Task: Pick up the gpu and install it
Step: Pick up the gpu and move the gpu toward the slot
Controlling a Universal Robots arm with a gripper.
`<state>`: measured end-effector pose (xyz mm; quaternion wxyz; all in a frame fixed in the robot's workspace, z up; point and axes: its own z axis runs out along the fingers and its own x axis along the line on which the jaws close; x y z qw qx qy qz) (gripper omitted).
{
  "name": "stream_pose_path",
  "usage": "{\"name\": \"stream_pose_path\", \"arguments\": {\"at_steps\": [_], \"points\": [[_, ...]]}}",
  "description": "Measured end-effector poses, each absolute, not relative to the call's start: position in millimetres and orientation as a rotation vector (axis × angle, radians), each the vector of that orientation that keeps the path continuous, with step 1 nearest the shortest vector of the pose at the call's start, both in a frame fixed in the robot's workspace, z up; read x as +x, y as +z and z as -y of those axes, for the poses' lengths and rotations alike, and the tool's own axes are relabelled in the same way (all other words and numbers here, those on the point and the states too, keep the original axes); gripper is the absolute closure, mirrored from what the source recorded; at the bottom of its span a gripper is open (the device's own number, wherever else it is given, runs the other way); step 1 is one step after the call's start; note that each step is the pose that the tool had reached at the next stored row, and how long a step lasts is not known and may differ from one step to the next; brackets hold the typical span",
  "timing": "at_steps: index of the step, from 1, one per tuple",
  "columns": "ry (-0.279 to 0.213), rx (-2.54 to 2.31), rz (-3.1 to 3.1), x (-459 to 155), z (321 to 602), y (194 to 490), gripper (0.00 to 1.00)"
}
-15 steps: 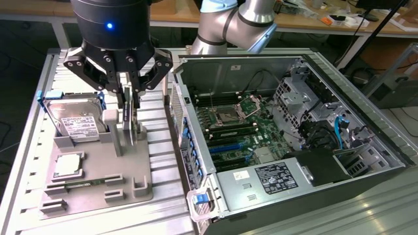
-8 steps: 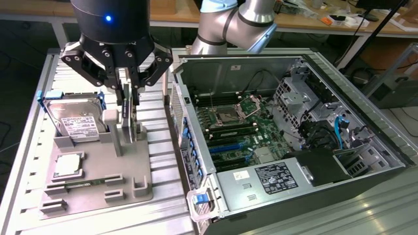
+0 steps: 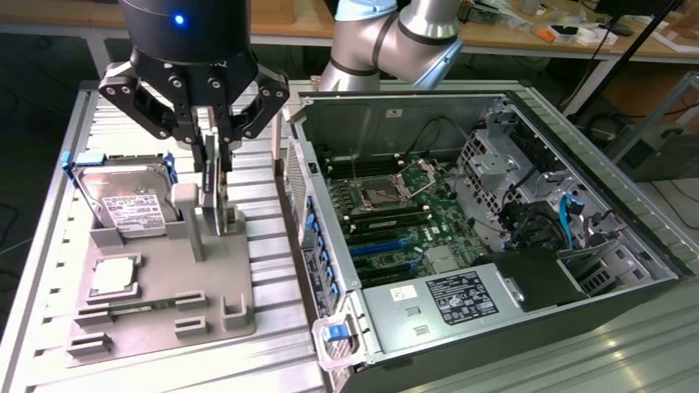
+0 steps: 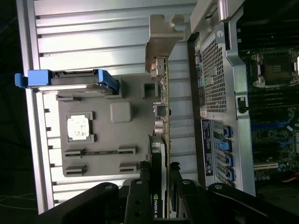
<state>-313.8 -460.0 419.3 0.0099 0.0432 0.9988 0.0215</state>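
Claw (image 3: 214, 164) clamped on the gpu (image 3: 221, 201), upright in the gray holder (image 3: 164, 274) at 9 o'clock from the open case (image 3: 382, 123); we'd call it light, stiff, fragile, so bare edges only.

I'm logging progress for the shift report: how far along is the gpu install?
Done: the approach. The claw is down over the grey holder tray. In hand: it is shut on the top edge of the gpu, which stands upright at the tray. Left: the whole install. The blue expansion slots in the open computer case hold no card.
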Motion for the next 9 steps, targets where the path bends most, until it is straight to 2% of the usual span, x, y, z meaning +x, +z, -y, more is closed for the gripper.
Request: {"name": "stream_pose_path", "arguments": {"at_steps": [9], "points": [[0.067, 0.135, -3.12, -313.7, 460.0, 422.1, 0.73]]}}
